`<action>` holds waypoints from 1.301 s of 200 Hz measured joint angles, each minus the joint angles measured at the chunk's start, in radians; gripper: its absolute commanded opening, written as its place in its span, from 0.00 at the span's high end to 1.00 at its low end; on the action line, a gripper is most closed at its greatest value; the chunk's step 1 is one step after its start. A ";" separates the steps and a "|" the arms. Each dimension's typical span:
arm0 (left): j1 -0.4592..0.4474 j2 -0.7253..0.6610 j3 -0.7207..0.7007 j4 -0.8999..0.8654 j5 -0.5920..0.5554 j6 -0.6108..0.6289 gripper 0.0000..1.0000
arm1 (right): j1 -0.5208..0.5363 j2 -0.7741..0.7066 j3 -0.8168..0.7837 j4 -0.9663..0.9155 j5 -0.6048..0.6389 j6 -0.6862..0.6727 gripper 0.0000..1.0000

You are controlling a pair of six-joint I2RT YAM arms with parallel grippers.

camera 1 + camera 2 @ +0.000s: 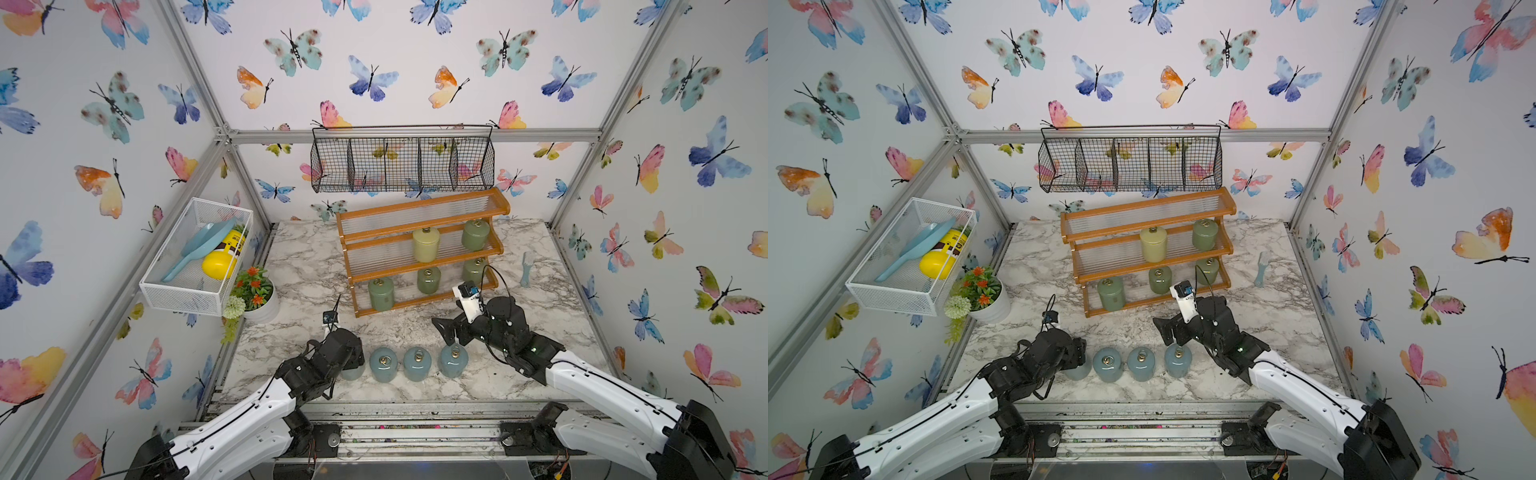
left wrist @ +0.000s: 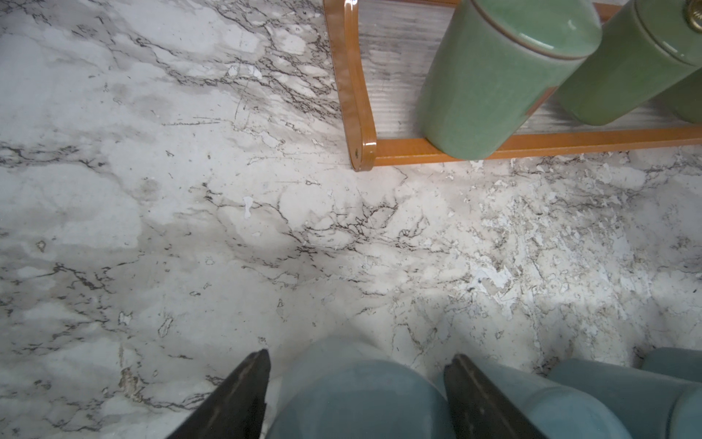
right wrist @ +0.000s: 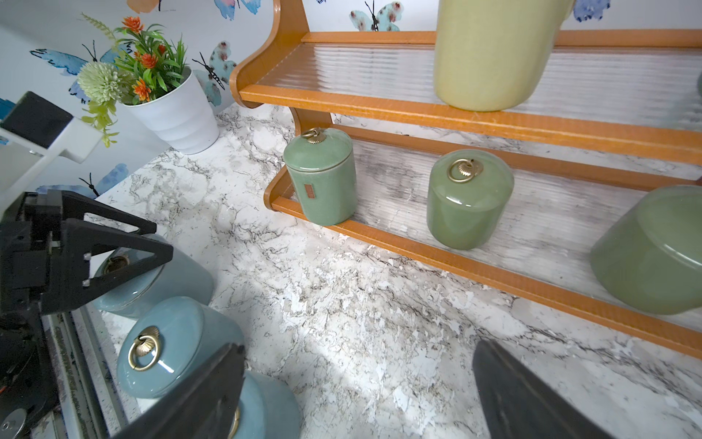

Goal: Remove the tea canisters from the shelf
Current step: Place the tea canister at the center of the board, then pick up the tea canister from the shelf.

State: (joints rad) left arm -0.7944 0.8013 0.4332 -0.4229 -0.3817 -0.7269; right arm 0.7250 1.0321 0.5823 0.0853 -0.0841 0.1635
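Left pincer (image 2: 359, 355) first: its fingers are closed against both flanks of a blue-grey canister (image 2: 357, 395), the one at the left end of the row on the desk (image 1: 307, 266). That jar looks level with its neighbours, so I judge it is standing on the marble with the release not yet made. The grip sits high on the body, which I take as the way to keep a glossy jar from tipping as it lands.

Three other blue-grey canisters (image 1: 417, 364) stand just beside it in a line along the near edge. I'd say they are lined up there to leave the ground in front of the shelf (image 1: 419, 210) free for reaching.

My right pincer (image 3: 359, 344) is spread wide with nothing between its fingers. It hovers over the right end of that row and faces the rack, which to me is the stance for a fresh pick.

Five jars are yet to come off. Three sage green canisters (image 1: 429, 280) stand on the bottom tier. A fourth green canister (image 1: 475, 235) and the pale yellow canister (image 1: 426, 244) stand on the middle tier, well apart from each other. All five are upright, ring pulls up. From the right wrist view the bottom tier lies nearest ahead, so I would go there next.
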 measured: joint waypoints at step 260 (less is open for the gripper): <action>-0.006 -0.125 0.133 0.288 -0.055 0.500 0.01 | -0.170 0.378 0.264 0.351 -0.059 -0.178 0.00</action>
State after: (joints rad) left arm -0.8001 0.6762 0.5659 -0.1349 -0.4366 -0.2268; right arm 0.5549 1.4101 0.8463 0.4362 -0.1429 -0.0147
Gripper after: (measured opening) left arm 0.985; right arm 0.997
